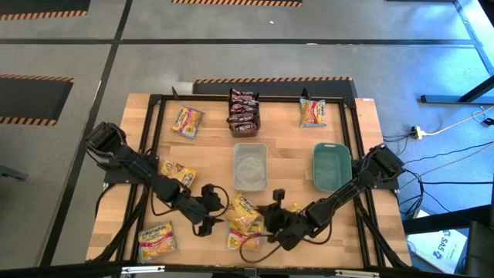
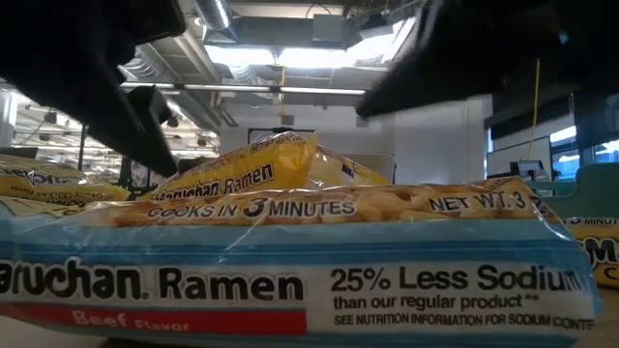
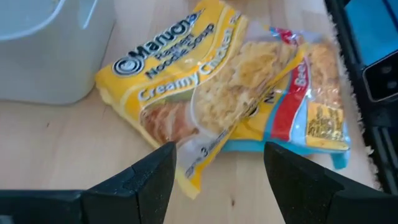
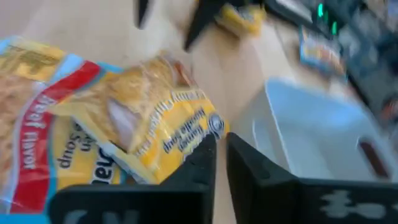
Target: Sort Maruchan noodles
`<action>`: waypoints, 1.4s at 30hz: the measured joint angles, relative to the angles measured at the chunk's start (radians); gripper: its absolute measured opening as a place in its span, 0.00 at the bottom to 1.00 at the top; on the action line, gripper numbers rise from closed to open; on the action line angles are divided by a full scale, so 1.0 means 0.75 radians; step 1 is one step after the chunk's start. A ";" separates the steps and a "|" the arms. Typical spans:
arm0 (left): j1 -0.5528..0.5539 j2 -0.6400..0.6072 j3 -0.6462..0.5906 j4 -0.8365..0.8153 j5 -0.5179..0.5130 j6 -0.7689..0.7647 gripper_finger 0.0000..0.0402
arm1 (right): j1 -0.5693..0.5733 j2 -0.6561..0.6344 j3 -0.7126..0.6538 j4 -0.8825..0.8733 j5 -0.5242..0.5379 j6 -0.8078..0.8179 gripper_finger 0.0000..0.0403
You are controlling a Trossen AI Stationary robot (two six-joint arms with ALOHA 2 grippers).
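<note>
A yellow Creamy Chicken packet [image 1: 242,210] lies tilted, partly on a beef packet with a blue edge [image 1: 241,235], near the table's front middle. Both show in the left wrist view [image 3: 186,93] [image 3: 311,106] and the low view [image 2: 242,172] [image 2: 290,280]. My left gripper [image 1: 207,216] is open just left of them, and the yellow packet's corner [image 3: 194,177] lies between its fingers, apart from them. My right gripper [image 1: 266,220] is shut just right of the packets, its fingertips [image 4: 221,146] at the yellow packet's edge [image 4: 208,127]. My right gripper comes slanting down from the table's right side with its fingertips at the yellow packet's edge [image 4: 211,132]. I cannot tell whether it touches the packet.
A clear bin [image 1: 249,166] stands just behind the packets, a teal bin [image 1: 329,166] to its right, and a dark bin with brown-red packets [image 1: 243,112] at the back. Loose packets lie at the far left [image 1: 187,121], far right [image 1: 312,112], left [image 1: 177,171] and near left [image 1: 157,239].
</note>
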 joint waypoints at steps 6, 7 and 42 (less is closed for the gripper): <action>-0.027 0.005 0.000 -0.075 -0.066 -0.041 0.59 | 0.014 0.000 0.061 -0.396 -0.159 0.251 0.17; -0.030 0.005 0.000 -0.075 -0.066 -0.042 0.59 | 0.027 0.000 0.077 -0.465 -0.197 0.287 0.19; 0.268 0.691 0.980 -0.041 0.234 0.662 0.59 | 0.511 -0.256 -0.091 -0.871 -0.548 1.372 0.29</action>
